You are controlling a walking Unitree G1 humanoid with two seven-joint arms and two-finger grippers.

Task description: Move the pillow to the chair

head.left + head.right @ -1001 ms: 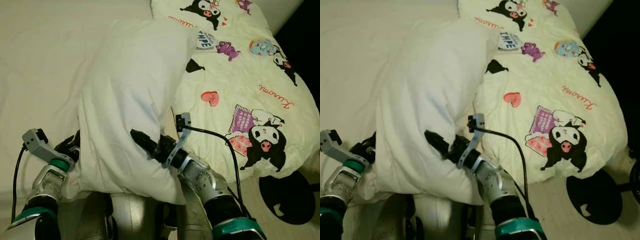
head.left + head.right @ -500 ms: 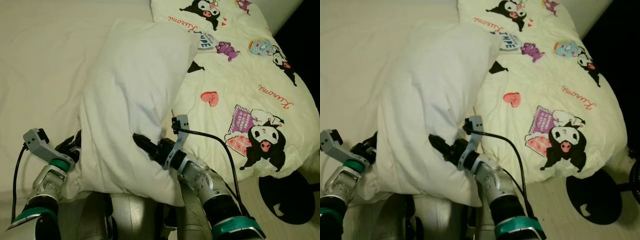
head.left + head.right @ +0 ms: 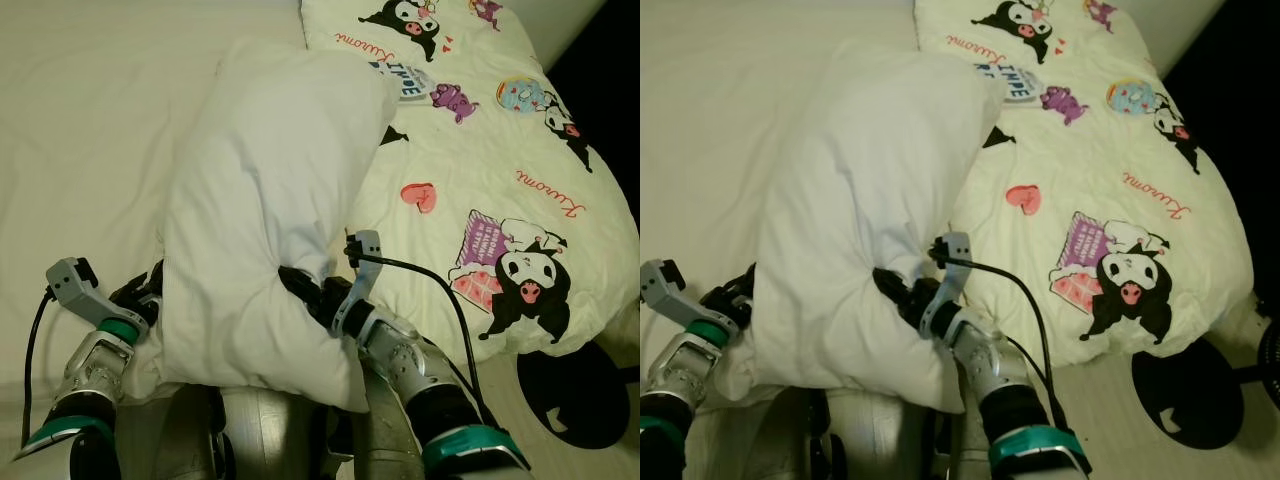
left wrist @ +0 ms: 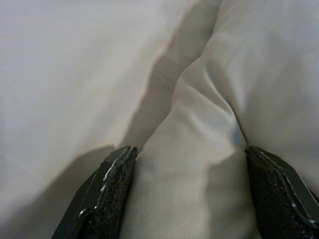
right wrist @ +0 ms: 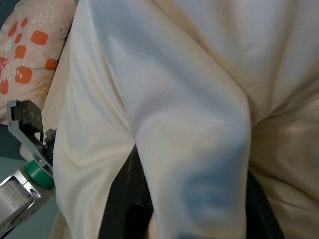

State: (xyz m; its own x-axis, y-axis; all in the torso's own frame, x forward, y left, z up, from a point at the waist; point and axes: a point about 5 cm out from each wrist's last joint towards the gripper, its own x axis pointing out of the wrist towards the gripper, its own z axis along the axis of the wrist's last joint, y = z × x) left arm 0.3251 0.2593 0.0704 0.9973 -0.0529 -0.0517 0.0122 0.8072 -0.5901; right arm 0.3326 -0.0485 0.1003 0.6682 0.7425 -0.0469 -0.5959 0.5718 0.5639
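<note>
A big white pillow (image 3: 270,180) lies lengthwise on the bed, its near end bunched up between my two arms. My left gripper (image 3: 152,288) is at its near left corner; in the left wrist view (image 4: 189,164) a thick fold of pillow fills the space between the black fingers (image 4: 99,194). My right gripper (image 3: 297,281) is dug into the pillow's near right side. In the right wrist view (image 5: 192,199) a ridge of pillow cloth is pinched between its fingers (image 5: 124,199).
A cream sheet (image 3: 90,130) covers the bed to the left. A duvet with cartoon prints (image 3: 500,180) lies to the right of the pillow. A round black object (image 3: 575,385) sits on the floor at the lower right. An orange-spotted cushion (image 5: 25,50) is in the right wrist view.
My right gripper has pushed further into the pillow, which has bunched up, its far end shifting a little toward me. The left arm has hardly moved.
</note>
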